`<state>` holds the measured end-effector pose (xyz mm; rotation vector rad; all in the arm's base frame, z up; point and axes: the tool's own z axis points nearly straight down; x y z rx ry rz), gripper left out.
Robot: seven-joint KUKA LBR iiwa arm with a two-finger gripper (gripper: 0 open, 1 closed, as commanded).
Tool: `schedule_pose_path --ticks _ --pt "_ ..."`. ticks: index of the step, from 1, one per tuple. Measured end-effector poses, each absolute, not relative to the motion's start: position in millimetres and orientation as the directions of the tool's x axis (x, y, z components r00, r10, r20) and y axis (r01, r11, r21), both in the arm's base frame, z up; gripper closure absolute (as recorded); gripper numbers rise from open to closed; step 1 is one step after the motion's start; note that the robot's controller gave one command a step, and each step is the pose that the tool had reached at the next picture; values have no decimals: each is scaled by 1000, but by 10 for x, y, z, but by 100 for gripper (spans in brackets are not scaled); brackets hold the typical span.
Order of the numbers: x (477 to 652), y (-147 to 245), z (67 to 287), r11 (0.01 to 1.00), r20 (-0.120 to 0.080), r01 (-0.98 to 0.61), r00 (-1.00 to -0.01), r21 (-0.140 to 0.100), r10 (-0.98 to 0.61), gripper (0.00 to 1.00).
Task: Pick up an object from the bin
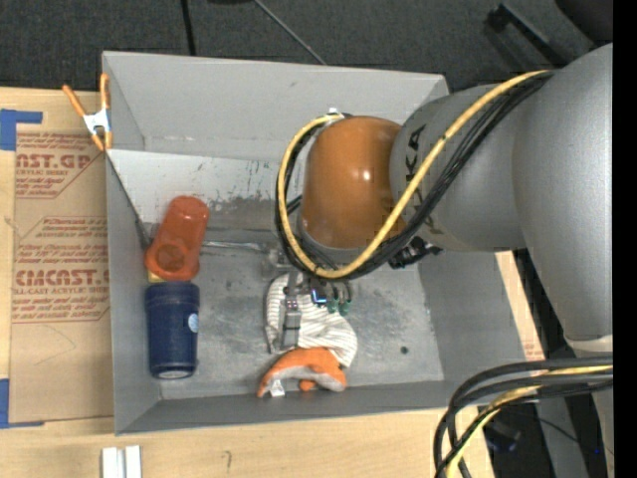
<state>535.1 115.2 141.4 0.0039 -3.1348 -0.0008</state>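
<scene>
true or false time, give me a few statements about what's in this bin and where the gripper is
1. An orange cup lies by the left wall of the bin. True.
2. A dark blue can lies against the bin's right wall. False: it lies at the left, just below the orange cup in the view.
3. The gripper is over a white and orange bundle near the bin's bottom wall. True.
4. The gripper is over the orange cup. False: it is well apart from the cup, nearer the bin's middle.
</scene>
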Motion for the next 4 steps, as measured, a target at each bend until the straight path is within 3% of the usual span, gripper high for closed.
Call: schedule_pose_path --ticks 1,2,3,4 --pt "5369 1147 1461 1000 -1 -1 -1000 1 -1 0" --pt "5529 806 1172 1000 -5 -23 -1000 2 -23 0" --pt "5681 706 822 999 -2 -54 -999 -2 -54 0" --pt "5696 768 793 998 -2 -61 -998 2 -61 100"
